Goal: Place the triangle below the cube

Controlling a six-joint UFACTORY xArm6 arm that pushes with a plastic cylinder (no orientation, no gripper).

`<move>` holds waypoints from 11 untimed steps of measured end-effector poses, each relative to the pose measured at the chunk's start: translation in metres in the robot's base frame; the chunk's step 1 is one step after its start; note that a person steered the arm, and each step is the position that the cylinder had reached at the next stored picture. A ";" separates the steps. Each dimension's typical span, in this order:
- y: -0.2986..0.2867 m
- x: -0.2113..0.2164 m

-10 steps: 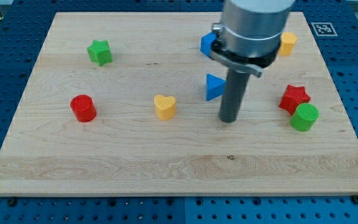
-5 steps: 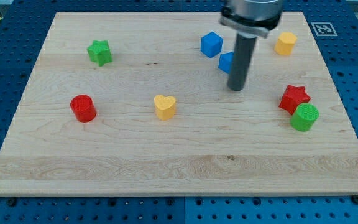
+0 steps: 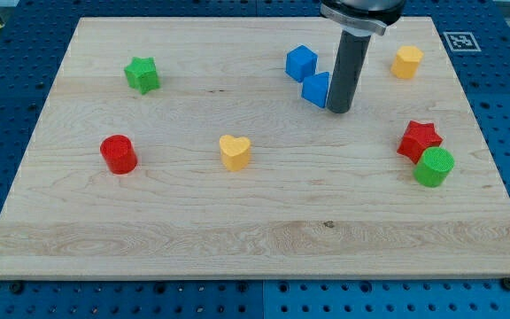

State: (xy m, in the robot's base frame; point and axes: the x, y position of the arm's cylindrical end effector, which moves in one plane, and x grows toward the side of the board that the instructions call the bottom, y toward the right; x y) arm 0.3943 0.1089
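Note:
The blue cube sits on the wooden board near the view's top, right of centre. The blue triangle lies just below and to the right of the cube, almost touching it. My rod comes down from the view's top, and my tip rests on the board against the triangle's right side, partly hiding it.
A yellow block is at the top right. A red star and a green cylinder sit together at the right. A yellow heart, a red cylinder and a green star lie to the left.
My tip moved from below the triangle up toward the view's top, and the triangle was pushed up and right, from mid-board to just beside the cube.

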 end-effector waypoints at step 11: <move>0.040 0.008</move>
